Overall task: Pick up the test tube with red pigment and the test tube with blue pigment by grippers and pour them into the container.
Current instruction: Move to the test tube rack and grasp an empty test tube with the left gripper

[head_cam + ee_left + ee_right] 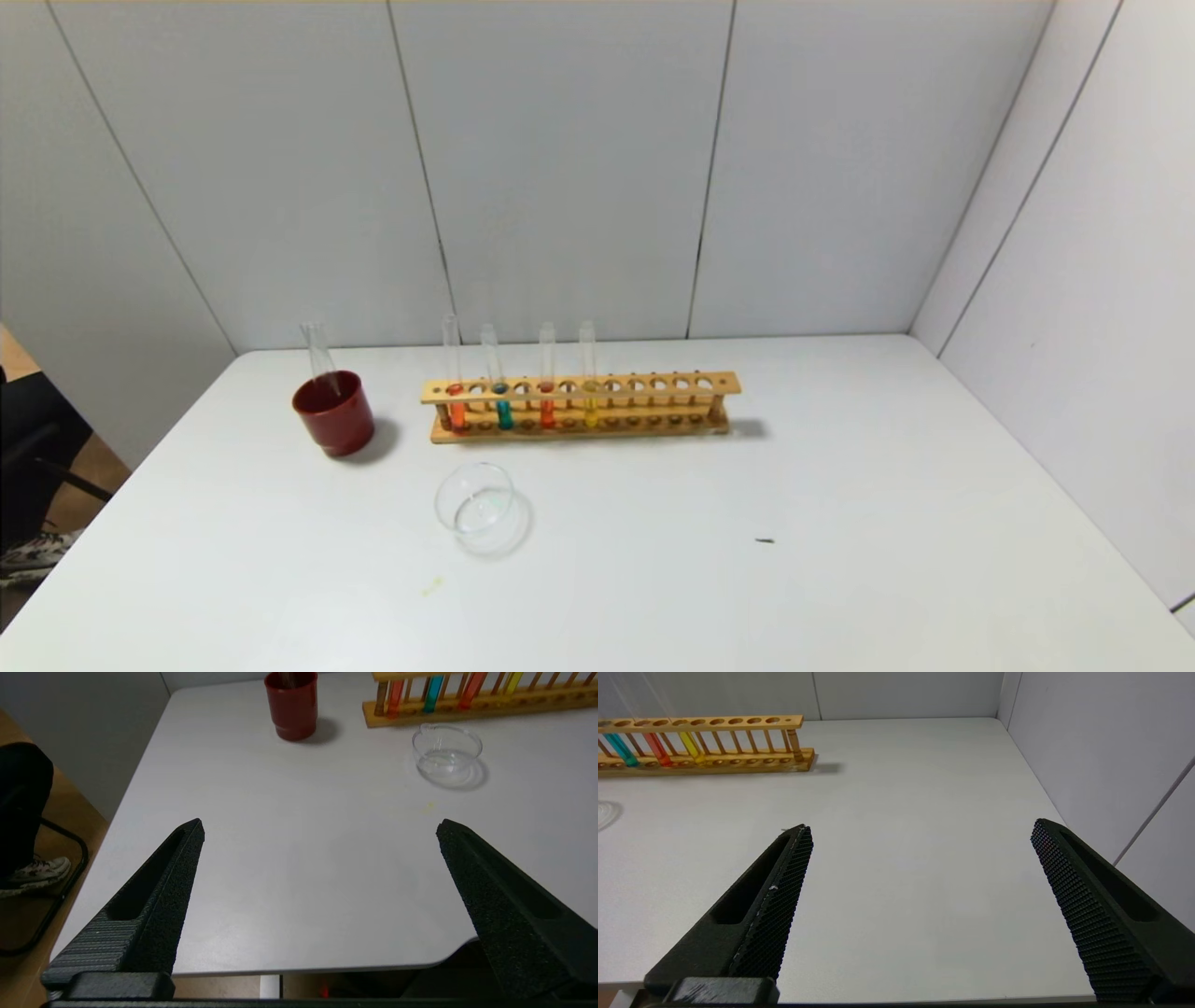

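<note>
Wooden and pale, a long test tube rack stands across the far middle of a white table, four tubes upright in its left-hand holes. The test tube with red pigment occupies the leftmost filled hole, the test tube with blue pigment stands just beside it, then a deeper orange-red tube and a yellow tube. Left of the rack sits a dark red cup with an empty glass tube leaning inside it. The container, a shallow clear glass dish, lies on the table in front of the rack's left end, apart from it, with nothing coloured in it. A small dark speck marks the bare tabletop to the right. Neither arm shows from the head camera; from the wrist cameras the left gripper hangs at the table's near left edge and the right gripper at the near right, both with jaws spread wide and holding nothing, well apart from the rack. Grey panelled walls close the scene.
</note>
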